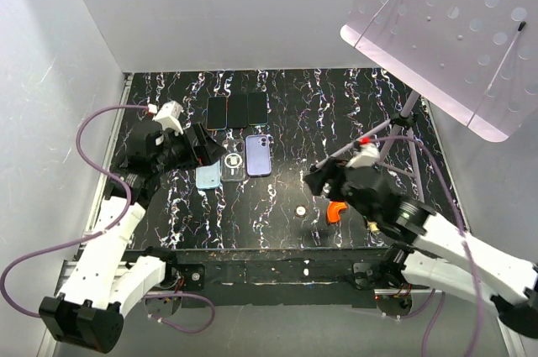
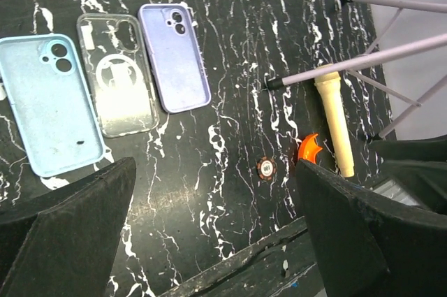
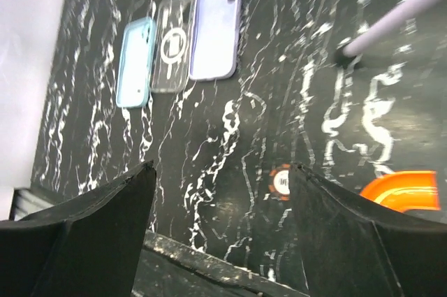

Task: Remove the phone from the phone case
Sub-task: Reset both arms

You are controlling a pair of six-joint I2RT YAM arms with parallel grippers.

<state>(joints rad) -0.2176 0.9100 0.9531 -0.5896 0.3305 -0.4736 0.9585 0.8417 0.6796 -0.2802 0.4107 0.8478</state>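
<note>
Two robot arms are hovering over a black, white-veined desk [image 1: 336, 105], both clear of the objects lying on it. The left pincer [image 1: 210, 149] is hanging with its fingers [image 2: 77, 227] spread wide, above the 9 o'clock end of a row of three cases. Seen from the top camera, that row is lying at about 10 o'clock from the desk's middle. A light blue case [image 1: 208, 175] is sitting at the 9 o'clock end and a clear case [image 1: 233, 160] with a white ring in the centre. The lavender phone case [image 1: 259, 155] is sitting at the 3 o'clock end. All three are lying flat, open sides up, edges nearly touching. Twin camera holes are showing in the lavender one's corner in the left wrist view.

At 12 o'clock from the row, three dark phones [image 1: 238, 110] are lying side by side. The right pincer [image 1: 318, 181] is hovering at 3 o'clock from the desk's middle, well apart from the cases, its fingers [image 3: 77, 241] likewise spread. Toward 6 o'clock, a small orange-rimmed token [image 1: 301, 211] is resting on the desk, with an orange curved piece [image 1: 336, 211] at its 3 o'clock. A tripod [image 1: 409, 105] carrying a tilted perforated panel [image 1: 445, 21] is standing at 2 o'clock.
</note>
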